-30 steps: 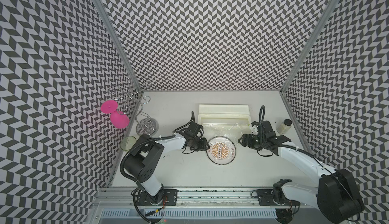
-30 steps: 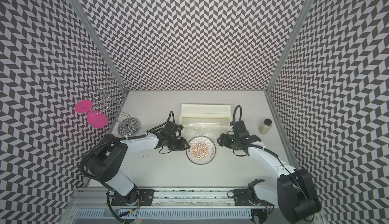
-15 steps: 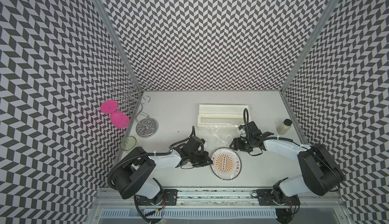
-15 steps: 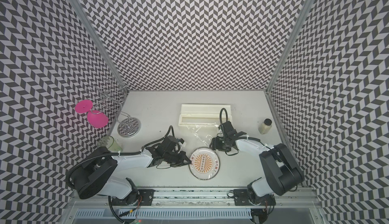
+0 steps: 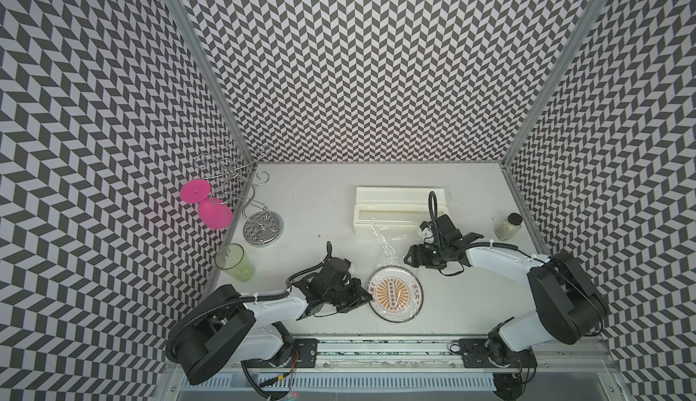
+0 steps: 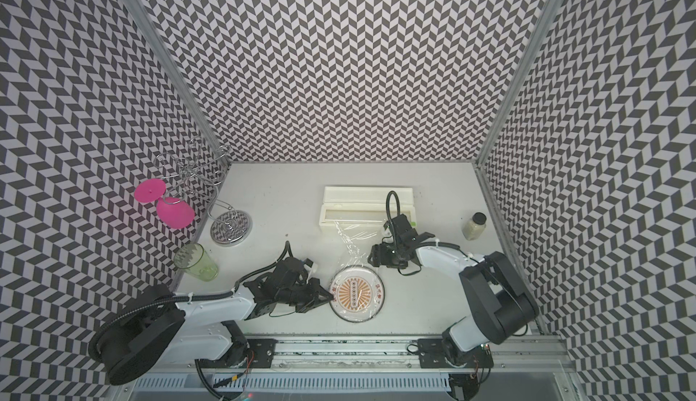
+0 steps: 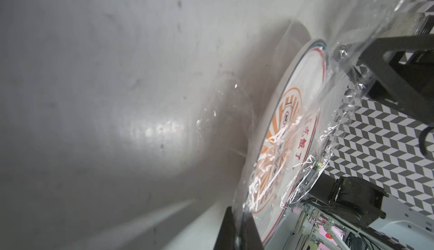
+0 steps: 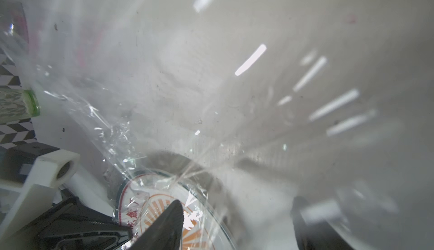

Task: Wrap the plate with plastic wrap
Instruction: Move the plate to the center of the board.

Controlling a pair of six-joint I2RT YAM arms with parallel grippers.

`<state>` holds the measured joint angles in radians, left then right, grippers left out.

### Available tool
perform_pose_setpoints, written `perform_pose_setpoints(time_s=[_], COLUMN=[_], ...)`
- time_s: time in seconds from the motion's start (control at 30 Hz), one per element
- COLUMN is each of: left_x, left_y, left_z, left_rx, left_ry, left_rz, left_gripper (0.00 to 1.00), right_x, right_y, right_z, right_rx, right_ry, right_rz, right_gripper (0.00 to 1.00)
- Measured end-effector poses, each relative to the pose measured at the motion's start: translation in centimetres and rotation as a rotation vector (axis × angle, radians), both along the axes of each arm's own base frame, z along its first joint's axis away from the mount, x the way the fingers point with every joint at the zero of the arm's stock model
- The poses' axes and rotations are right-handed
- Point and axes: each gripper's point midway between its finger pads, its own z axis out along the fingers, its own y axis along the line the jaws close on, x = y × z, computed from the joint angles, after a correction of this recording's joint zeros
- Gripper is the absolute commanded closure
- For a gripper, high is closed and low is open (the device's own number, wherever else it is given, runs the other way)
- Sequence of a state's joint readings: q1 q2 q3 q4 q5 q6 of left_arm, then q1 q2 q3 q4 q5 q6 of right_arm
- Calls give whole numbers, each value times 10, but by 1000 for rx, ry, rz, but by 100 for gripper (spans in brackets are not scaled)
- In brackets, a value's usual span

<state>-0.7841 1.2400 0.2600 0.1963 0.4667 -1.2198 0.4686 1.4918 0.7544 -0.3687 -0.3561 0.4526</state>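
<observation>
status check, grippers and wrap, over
Left gripper shut on the plate rim. Right gripper open beside the plastic wrap. Wrap drapes the plate, runs back to the dispenser box.

The plate [image 5: 394,293] lies before the dispenser box [image 5: 395,199], plastic wrap [image 5: 385,244] between.

Twin white-and-black arms
Both the left arm [image 5: 271,307] and right arm [image 5: 497,263] wear white shells, bulky black joints, looping black cables (zip-tied).

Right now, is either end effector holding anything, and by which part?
The left end effector is shut on the plate, at the rim nearest it. The right end effector stands open beside the plastic wrap, holding nothing.
</observation>
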Motion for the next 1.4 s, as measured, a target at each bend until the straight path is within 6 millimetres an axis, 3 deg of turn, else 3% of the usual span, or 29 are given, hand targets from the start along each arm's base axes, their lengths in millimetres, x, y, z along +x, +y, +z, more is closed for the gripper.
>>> perform_pose_setpoints(time_s=[0.17, 0.43, 0.6, 0.8, 0.97, 1.17, 1.27, 1.4], left_x=[-1, 0, 0, -1, -1, 26, 56, 103], left_y=[14, 14, 12, 14, 16, 14, 3, -21], left_z=[-4, -3, -2, -1, 9, 45, 83, 136], left_rx=[-35, -59, -56, -11, 20, 125, 204, 301], left_ry=[29, 43, 40, 43, 17, -113, -250, -481], left_rz=[118, 182, 176, 154, 128, 82, 26, -72], left_gripper=[100, 100, 86, 57, 46, 44, 43, 42], right_x=[-4, -20, -15, -13, -10, -3, 2, 24], right_y=[-9, -20, -17, -14, -11, -5, -12, -44], right_z=[10, -6, 0, 4, 13, 19, 23, 47], right_rx=[14, -10, -2, 15, 47, 87, 87, 86], right_ry=[-22, 36, 22, 19, -2, -18, -27, -78], right_rz=[-20, -30, -30, -32, -42, -55, -80, -181], right_gripper=[30, 31, 30, 34, 41, 47, 47, 43])
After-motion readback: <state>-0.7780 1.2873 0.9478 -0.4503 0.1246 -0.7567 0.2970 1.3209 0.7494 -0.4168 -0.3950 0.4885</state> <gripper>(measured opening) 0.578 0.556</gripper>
